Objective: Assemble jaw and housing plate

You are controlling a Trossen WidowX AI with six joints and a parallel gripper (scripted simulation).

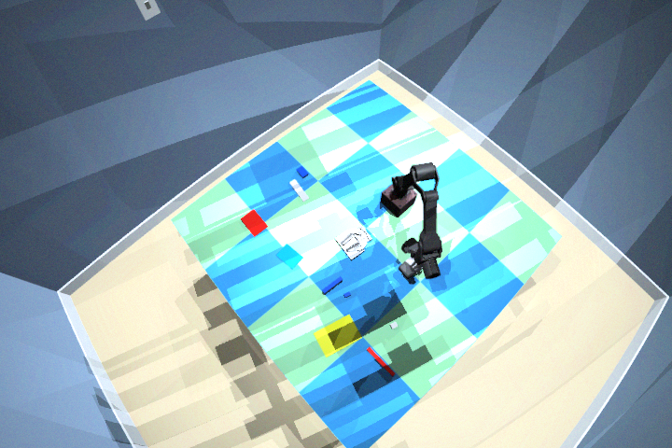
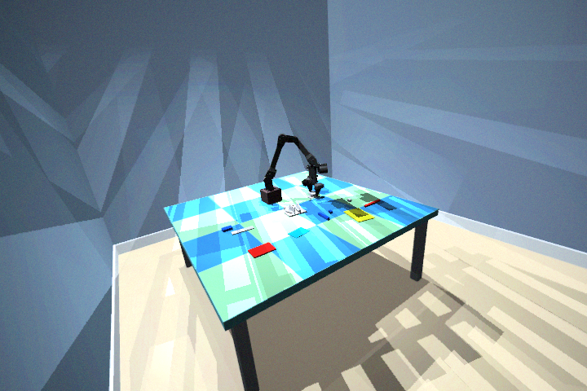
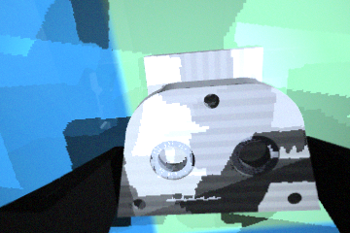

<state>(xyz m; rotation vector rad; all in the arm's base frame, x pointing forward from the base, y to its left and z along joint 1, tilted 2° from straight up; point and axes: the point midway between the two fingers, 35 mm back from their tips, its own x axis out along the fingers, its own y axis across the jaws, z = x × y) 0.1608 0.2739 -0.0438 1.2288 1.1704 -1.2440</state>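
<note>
Seen from the room's exterior side, items on the counter (image 1: 540, 237) (image 2: 275, 301) are located as follows, left to right. A short blue block (image 1: 302, 171) (image 2: 227, 228) lies near a slim white bar (image 1: 299, 189) (image 2: 242, 230). A red plate (image 1: 254, 222) (image 2: 262, 249) lies flat nearer the front edge. The black arm (image 1: 429, 217) (image 2: 275, 159) rises from its dark base (image 1: 398, 202) (image 2: 271, 195) and bends over toward the right. The white jaw assembly (image 1: 354, 244) (image 2: 294, 210) stands on the counter; gear meshing is too small to tell. A cyan plate (image 1: 289, 257) (image 2: 298, 232) lies in front of it.

The end effector (image 1: 410, 270) (image 2: 315, 195) (image 3: 209, 150) points down, its fingers pinching the white housing plate (image 2: 312, 195) (image 3: 217, 126) by opposite side edges. The plate is well apart from the jaw assembly; it shows two round rings and three small holes. Farther right are a blue bar (image 1: 332, 285) (image 2: 323, 215), a small blue block (image 1: 346, 295) (image 2: 330, 211), a small white piece (image 1: 393, 325) (image 2: 349, 200), a yellow plate (image 1: 326, 338) (image 2: 359, 217) and a red bar (image 1: 380, 361) (image 2: 372, 203).
</note>
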